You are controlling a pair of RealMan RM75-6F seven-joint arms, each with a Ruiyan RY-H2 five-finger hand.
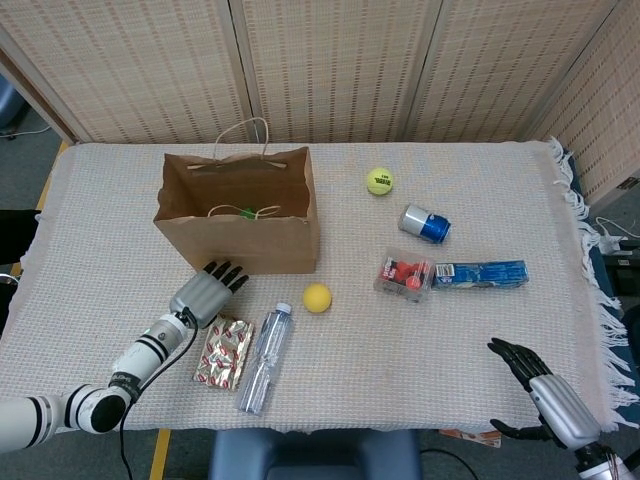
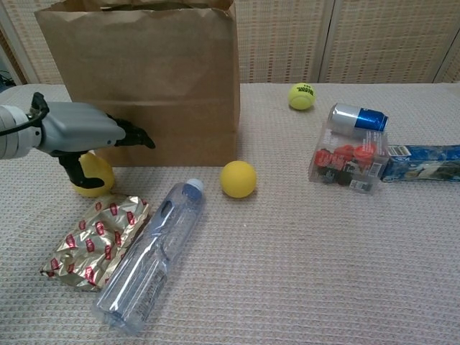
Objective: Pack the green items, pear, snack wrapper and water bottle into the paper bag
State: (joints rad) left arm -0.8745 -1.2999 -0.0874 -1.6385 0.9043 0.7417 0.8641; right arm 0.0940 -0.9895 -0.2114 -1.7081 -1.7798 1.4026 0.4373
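The paper bag [image 1: 240, 225] stands upright and open on the bench [image 1: 400, 340]. Just in front of its left corner the left hand [image 2: 75, 133] lies over the pear [image 2: 93, 178], thumb down against the fruit and fingers [image 2: 133, 135] reaching toward the bag's front; whether it grips the pear I cannot tell. The wrapper [image 2: 93, 241] lies flat in front of the pear, with the bottle [image 2: 147, 262] beside it, cap toward the bag. A yellow ball [image 2: 238, 179] sits near the bag's right front corner. The right hand [image 1: 545, 390] hovers well away from the bag at the bench's near right edge, fingers spread, holding nothing.
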